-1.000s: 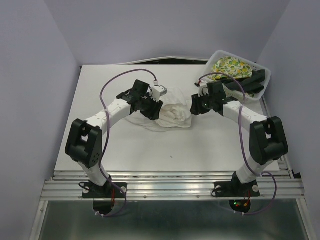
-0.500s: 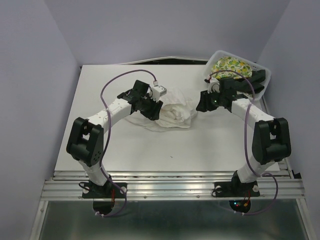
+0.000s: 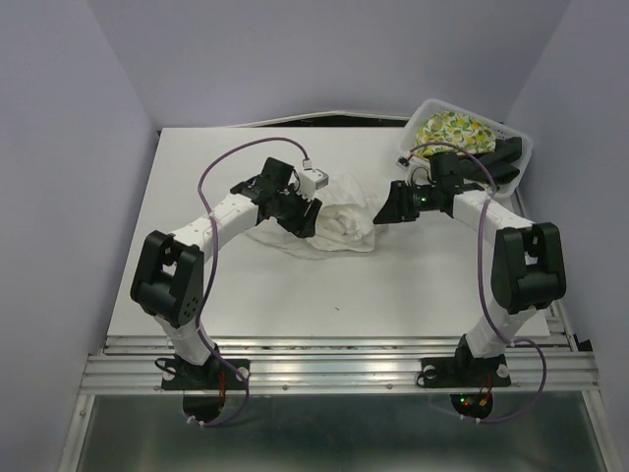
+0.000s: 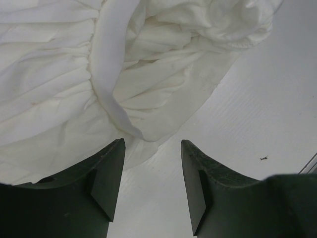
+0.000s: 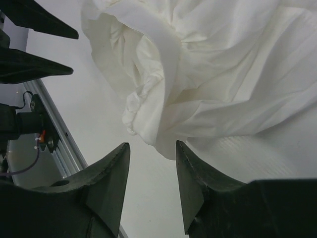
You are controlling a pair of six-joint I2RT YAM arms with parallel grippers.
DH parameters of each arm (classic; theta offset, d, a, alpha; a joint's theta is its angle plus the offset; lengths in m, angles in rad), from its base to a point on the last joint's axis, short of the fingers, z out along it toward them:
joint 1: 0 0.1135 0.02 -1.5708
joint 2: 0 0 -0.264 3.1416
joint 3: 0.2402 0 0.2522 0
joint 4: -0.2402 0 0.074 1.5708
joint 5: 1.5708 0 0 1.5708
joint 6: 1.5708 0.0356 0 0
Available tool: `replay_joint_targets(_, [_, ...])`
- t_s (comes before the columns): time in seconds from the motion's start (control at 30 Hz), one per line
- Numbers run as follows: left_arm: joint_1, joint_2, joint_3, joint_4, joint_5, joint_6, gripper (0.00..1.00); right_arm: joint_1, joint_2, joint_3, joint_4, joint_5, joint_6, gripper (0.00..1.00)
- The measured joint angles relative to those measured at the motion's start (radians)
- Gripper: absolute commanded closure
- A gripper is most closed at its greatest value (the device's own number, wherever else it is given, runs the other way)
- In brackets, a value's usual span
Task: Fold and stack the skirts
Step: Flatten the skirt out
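On a white table [image 3: 295, 285] between lilac walls, the crumpled white skirt [image 3: 339, 224] lies mid-table; the left gripper [image 4: 152, 146] and right gripper [image 5: 151, 145] flank it, jaws parted and empty; its edge sits just beyond each pair of fingertips.

A robotics lab test cell: white table [image 3: 295, 285] boxed by plain lilac walls [image 3: 59, 177], aluminium mounting rail [image 3: 334, 366].
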Motion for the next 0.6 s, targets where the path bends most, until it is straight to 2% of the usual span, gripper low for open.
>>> replay_joint_targets(0.07, [0.0, 0.0, 0.0, 0.0, 0.004, -0.002, 0.4, 0.0, 0.0, -0.003, 0.005, -0.017, 0.013, 0.58])
replay_joint_targets(0.6, [0.0, 0.032, 0.0, 0.0, 0.008, -0.018, 0.41, 0.05, 0.072, -0.023, 0.035, -0.013, 0.021, 0.57])
